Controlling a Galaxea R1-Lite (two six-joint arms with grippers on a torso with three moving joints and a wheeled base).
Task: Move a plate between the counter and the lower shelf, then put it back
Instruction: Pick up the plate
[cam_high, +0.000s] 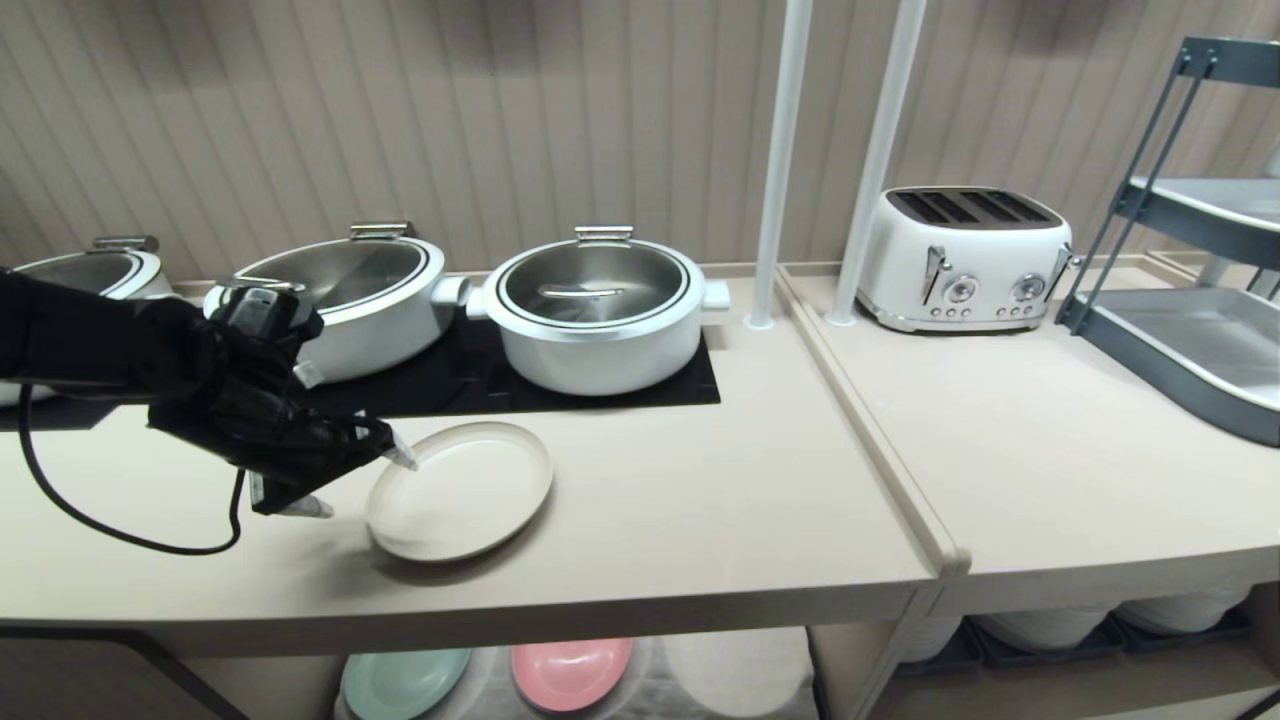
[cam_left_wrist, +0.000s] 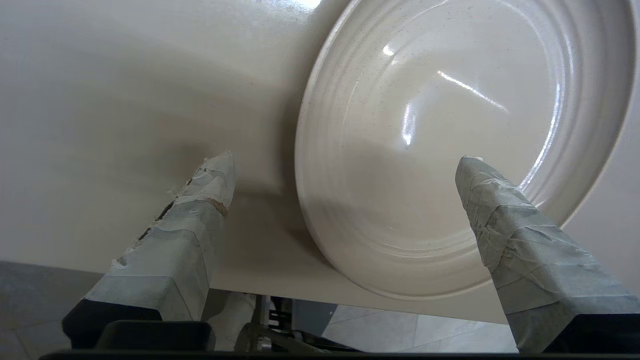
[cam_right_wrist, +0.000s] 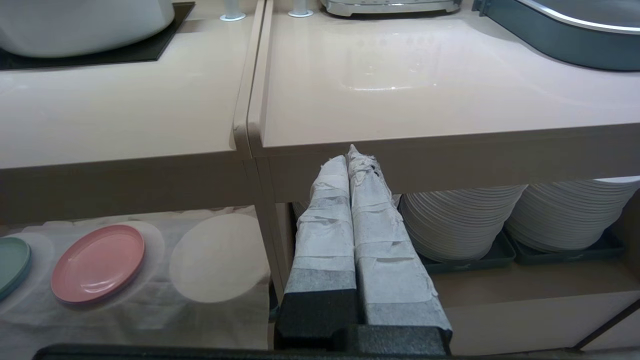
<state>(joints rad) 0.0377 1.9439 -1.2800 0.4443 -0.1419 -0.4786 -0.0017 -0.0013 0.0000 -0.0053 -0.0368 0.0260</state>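
One round, glossy cream plate (cam_high: 460, 490) lies on smooth counter (cam_high: 700, 500).

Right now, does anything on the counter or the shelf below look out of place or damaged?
The tape on the left gripper fingertips is frayed and torn. The plate lies flat and whole on the counter; nothing is spilled.

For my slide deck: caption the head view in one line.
Open left gripper straddles the rim of the cream plate lying on the counter.

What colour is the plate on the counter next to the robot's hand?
Cream-beige and plain. The plate shows best in the left wrist view.
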